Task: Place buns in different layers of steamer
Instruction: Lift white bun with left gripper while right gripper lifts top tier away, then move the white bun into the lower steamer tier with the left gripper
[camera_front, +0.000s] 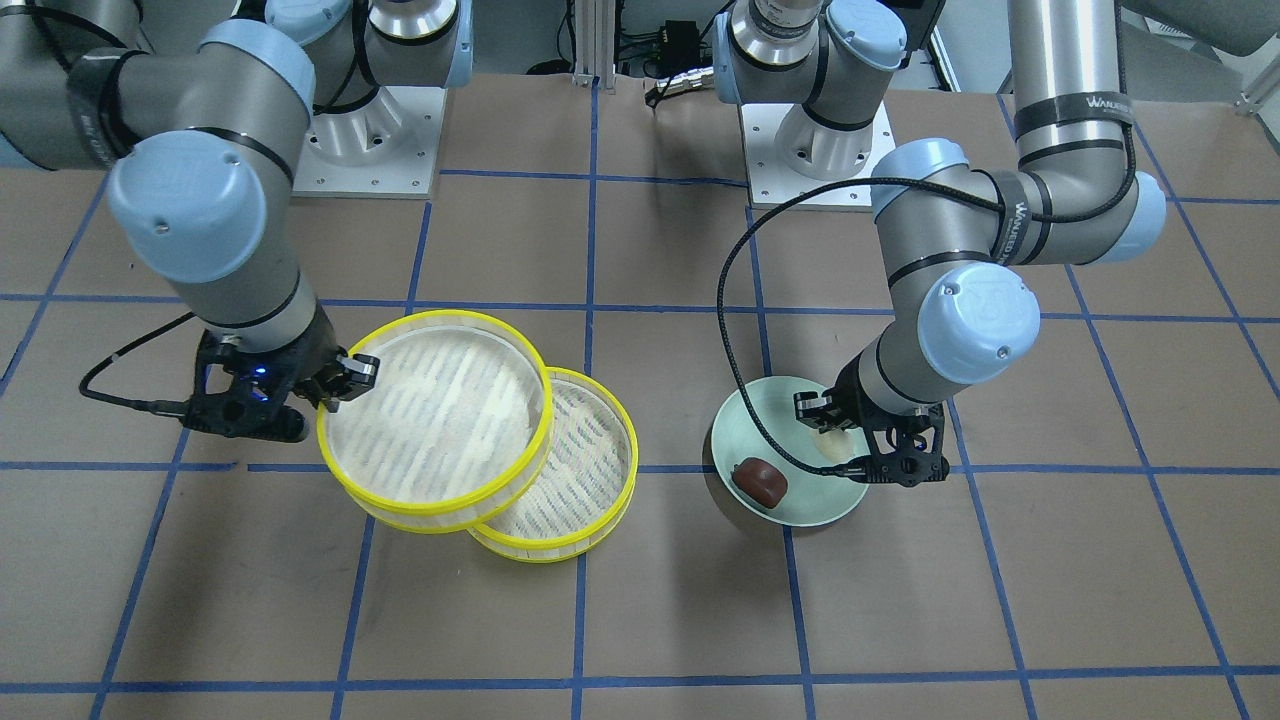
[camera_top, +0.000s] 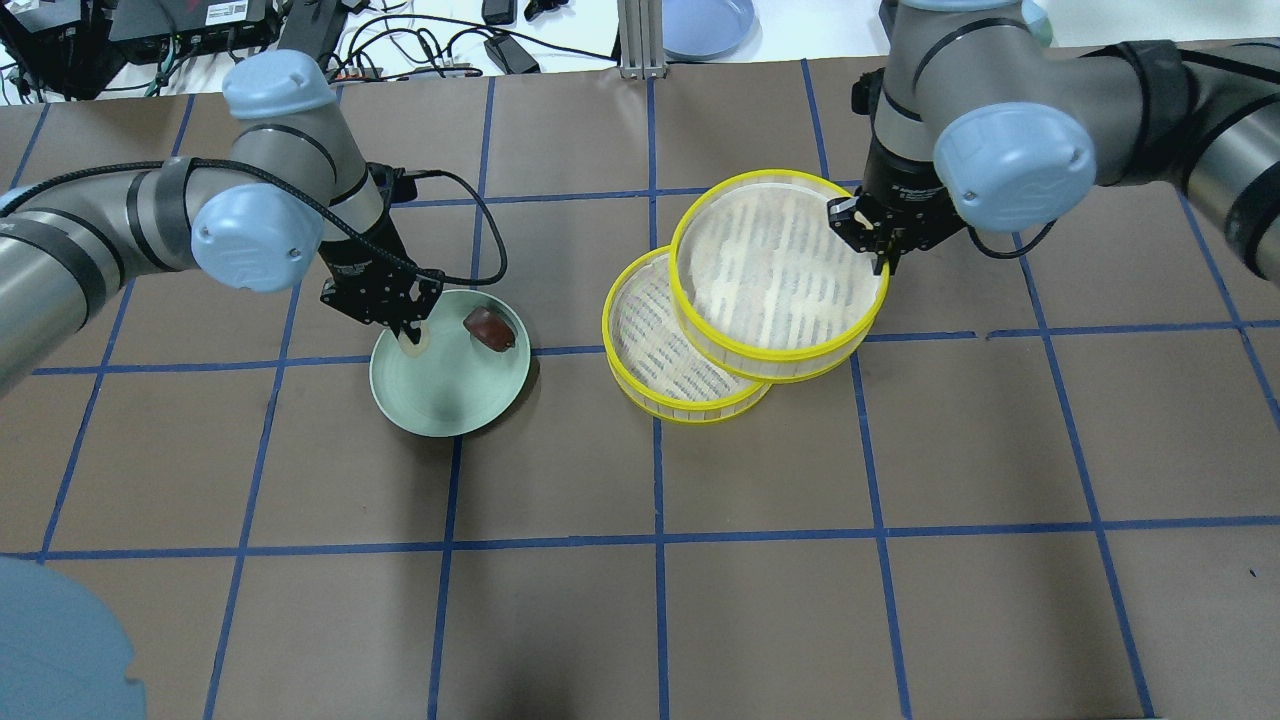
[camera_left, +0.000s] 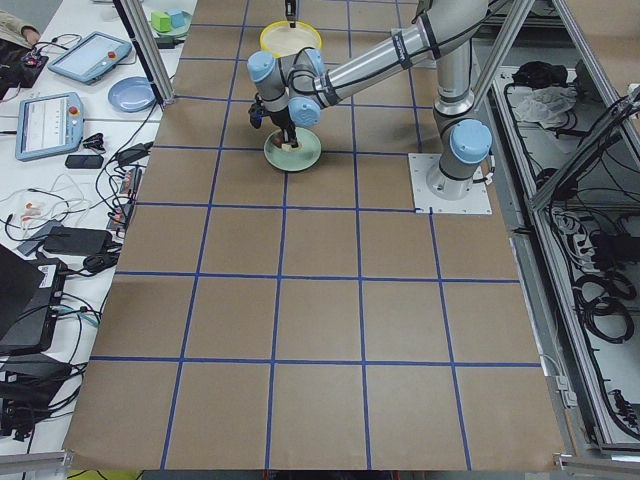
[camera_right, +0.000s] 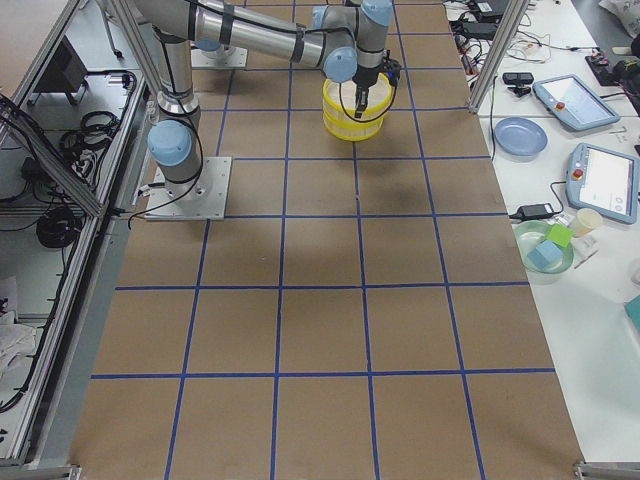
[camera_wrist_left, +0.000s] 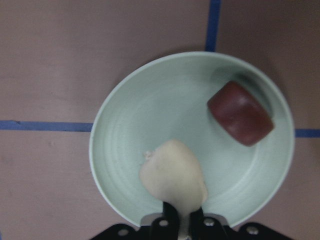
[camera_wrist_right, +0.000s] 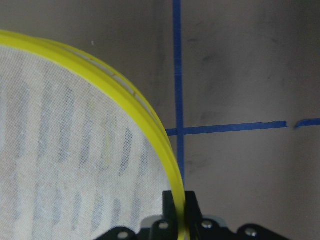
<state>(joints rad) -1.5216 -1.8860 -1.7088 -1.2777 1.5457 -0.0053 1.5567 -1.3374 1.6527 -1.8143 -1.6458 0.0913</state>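
My left gripper (camera_top: 410, 335) is shut on the cream-white bun (camera_wrist_left: 172, 177), over the near-robot side of the pale green plate (camera_top: 450, 400). I cannot tell whether the bun touches the plate. The reddish-brown bun (camera_top: 488, 328) lies loose on the plate (camera_wrist_left: 150, 110). My right gripper (camera_top: 870, 235) is shut on the yellow rim (camera_wrist_right: 150, 120) of the upper steamer tray (camera_top: 780, 260). It holds that tray tilted and offset, overlapping the lower steamer tray (camera_top: 650, 340) on the table. Both trays look empty.
Brown table with a blue tape grid. The left arm's black cable (camera_front: 735, 330) loops above the plate. A blue plate (camera_top: 705, 25) sits beyond the table's far edge. The arm bases (camera_front: 820, 160) stand at the robot side.
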